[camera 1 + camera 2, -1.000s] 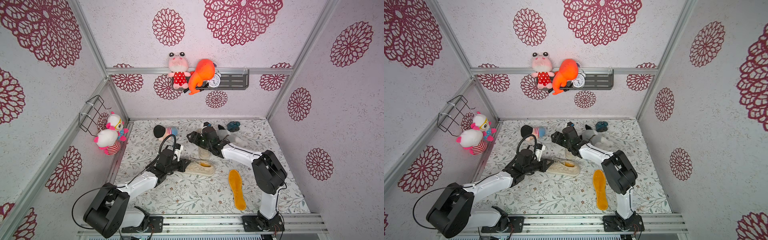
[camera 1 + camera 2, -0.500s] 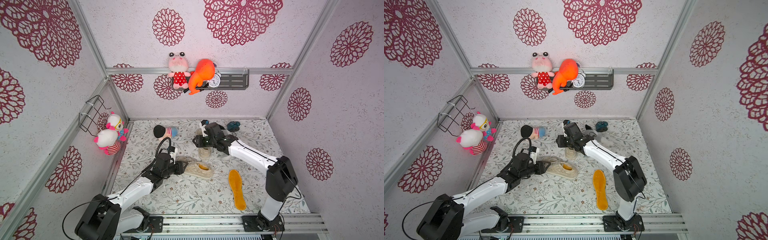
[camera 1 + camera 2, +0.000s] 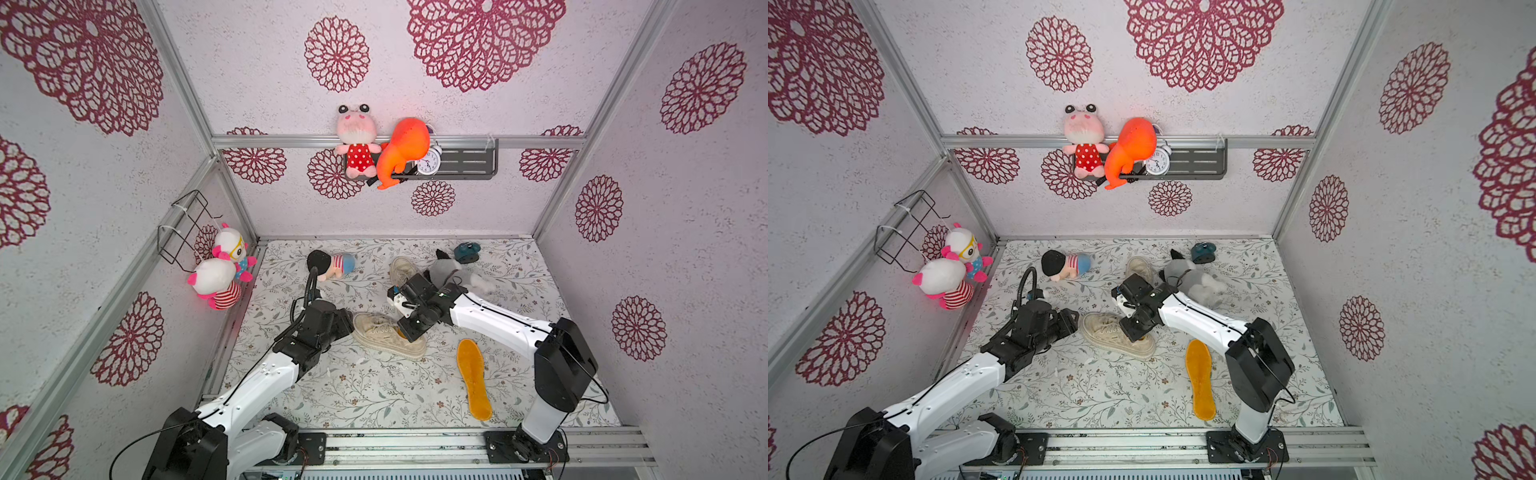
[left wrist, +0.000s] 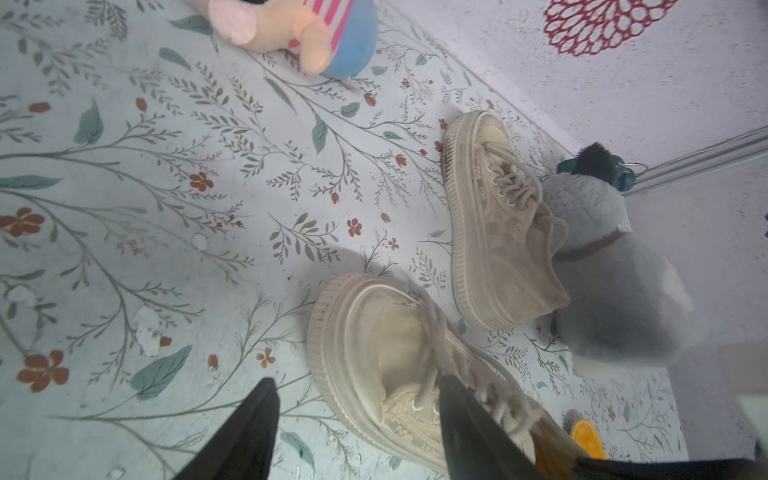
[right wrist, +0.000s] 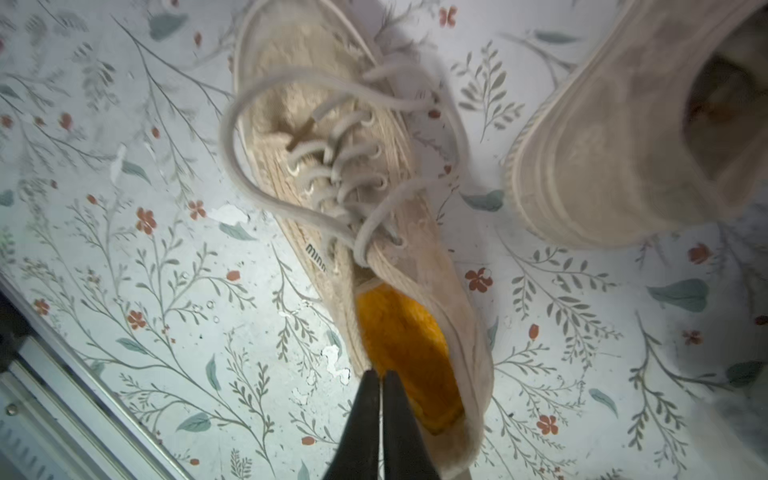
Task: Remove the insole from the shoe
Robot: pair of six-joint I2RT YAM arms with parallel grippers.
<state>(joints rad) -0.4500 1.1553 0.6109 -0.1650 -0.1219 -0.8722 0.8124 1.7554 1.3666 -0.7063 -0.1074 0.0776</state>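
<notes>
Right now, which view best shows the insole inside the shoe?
Right wrist: the orange insole fills the heel opening of the shoe, close and unobstructed. In a top view only a sliver shows beside the right gripper; the left wrist view shows hardly any.

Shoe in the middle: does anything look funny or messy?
Yes. The shoe has laces flopping in loose loops over its toe and side. The flowery mat beside it shows chipped white patches, like peeled print.

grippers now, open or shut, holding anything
Left gripper: open, jaws either side of the shoe toe, not clamped.
Right gripper: shut at the insole edge; a pinch cannot be told.
</notes>
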